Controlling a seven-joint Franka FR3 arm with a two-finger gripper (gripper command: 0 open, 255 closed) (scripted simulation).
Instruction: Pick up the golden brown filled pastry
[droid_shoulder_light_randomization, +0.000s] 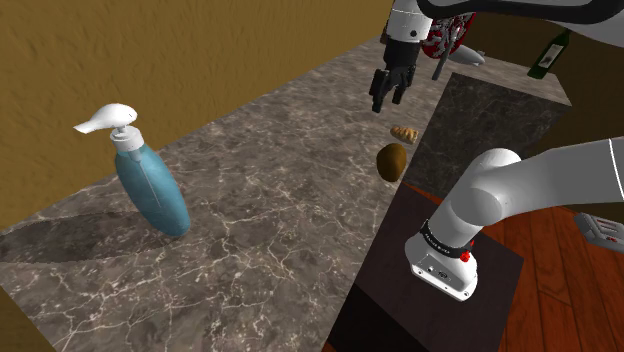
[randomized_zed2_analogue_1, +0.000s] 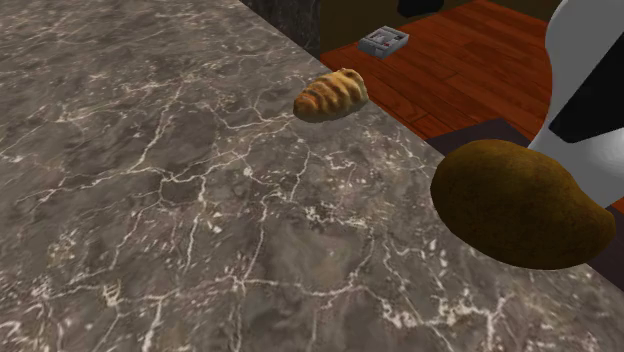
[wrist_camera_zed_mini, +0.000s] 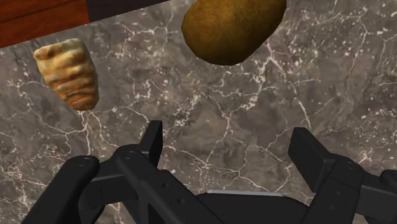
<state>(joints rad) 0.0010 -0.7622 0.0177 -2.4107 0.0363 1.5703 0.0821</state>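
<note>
**A:** Shoulder view first. Where is it?

**B:** The pastry (droid_shoulder_light_randomization: 403, 133) lies on the table (droid_shoulder_light_randomization: 250, 210) near the edge, just beside a brown oval lump (droid_shoulder_light_randomization: 392, 161) and at one o'clock from it. The jaws hang at eleven o'clock from the pastry, spread, with nothing in them.

**A:** And the second exterior view?

**B:** The pastry (randomized_zed2_analogue_1: 331, 95) sits by the table's (randomized_zed2_analogue_1: 150, 200) edge, at ten o'clock from the lump (randomized_zed2_analogue_1: 520, 205) and clear of it. Its crust is ridged and golden.

**A:** The wrist view?

**B:** The fingers (wrist_camera_zed_mini: 151, 141) stand wide apart, touching nothing, with bare table (wrist_camera_zed_mini: 191, 102) between them. Counting straight ahead of the jaws as twelve, the lump (wrist_camera_zed_mini: 232, 28) is at twelve. The pastry (wrist_camera_zed_mini: 67, 73) is at ten, outside the line of the fingers.

**A:** How will it handle?

**B:** Light, I'd judge, with a flaky crust that crushes easily and a soft filling. I'd take it across its narrow middle, where the ridges give some purchase, and squeeze gently.
</note>
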